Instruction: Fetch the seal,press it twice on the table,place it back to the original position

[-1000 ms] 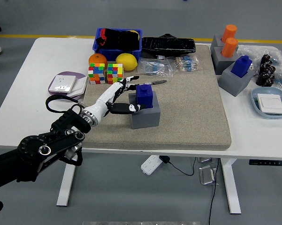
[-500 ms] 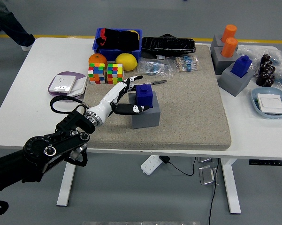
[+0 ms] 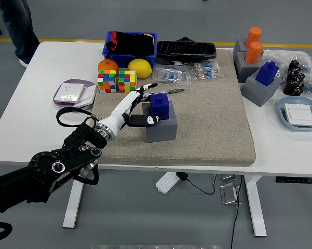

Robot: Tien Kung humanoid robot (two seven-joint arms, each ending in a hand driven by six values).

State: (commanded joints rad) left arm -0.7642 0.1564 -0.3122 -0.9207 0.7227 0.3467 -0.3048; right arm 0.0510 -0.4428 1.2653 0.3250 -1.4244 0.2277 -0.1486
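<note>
since a second ago, left hand [image 3: 140, 106] has crept slightly forward toward blue seal [image 3: 159, 105], which sits in its grey holder [image 3: 161, 127] just right of the hand. fingers spread around the seal, thumb low; grasp not yet closed. contact on the seal's far side is hidden.

Black jointed left arm [image 3: 52, 168] with a looping cable, silver wrist, white-and-black robot hand [image 3: 132, 104].
</note>
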